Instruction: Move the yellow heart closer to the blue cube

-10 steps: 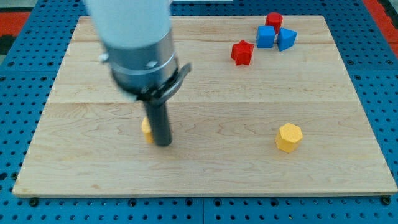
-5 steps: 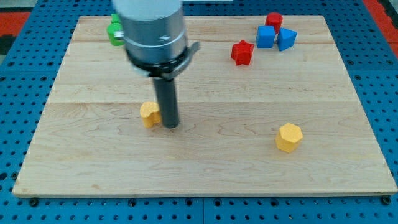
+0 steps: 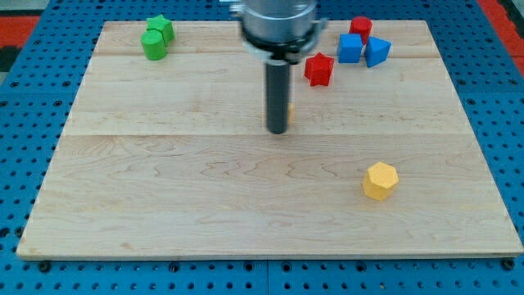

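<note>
The arm comes down from the view's top, its grey cylindrical body cut off by the frame, and the dark rod (image 3: 277, 94) hangs straight and upright beneath it; my tip (image 3: 277, 130) rests on the wooden board (image 3: 164, 205) near the middle, a little toward the top. There are no jaws on this arm, only the plain rod, so nothing is gripped. The yellow heart (image 3: 290, 110) is almost wholly hidden behind the rod; only a thin yellow sliver peeks out on the rod's right edge, just above the tip, and I cannot tell whether they touch. The blue cube (image 3: 350, 48) sits near the view's top right, well apart from the tip; a red cylinder (image 3: 361, 27) stands just behind it, a blue wedge-like block (image 3: 377, 51) just beside it on the right, and a red star (image 3: 318, 69) lies between the cube and the rod. A yellow hexagon (image 3: 381, 180) sits alone at the lower right; two green blocks (image 3: 155, 37) huddle together at the top left, their shapes hard to make out.
</note>
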Controlling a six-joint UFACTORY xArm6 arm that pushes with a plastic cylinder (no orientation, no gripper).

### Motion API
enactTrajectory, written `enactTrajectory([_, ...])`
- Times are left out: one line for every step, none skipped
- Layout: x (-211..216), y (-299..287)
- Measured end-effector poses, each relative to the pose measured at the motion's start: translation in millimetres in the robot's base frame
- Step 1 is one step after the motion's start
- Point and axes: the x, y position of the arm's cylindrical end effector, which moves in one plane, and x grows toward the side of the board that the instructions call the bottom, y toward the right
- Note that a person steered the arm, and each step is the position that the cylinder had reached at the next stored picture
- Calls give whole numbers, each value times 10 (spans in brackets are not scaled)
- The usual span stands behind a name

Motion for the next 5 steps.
enactTrajectory([-480, 594])
enactTrajectory([-345, 805])
enactTrajectory([324, 782])
enactTrajectory([488, 494])
enactTrajectory([56, 449])
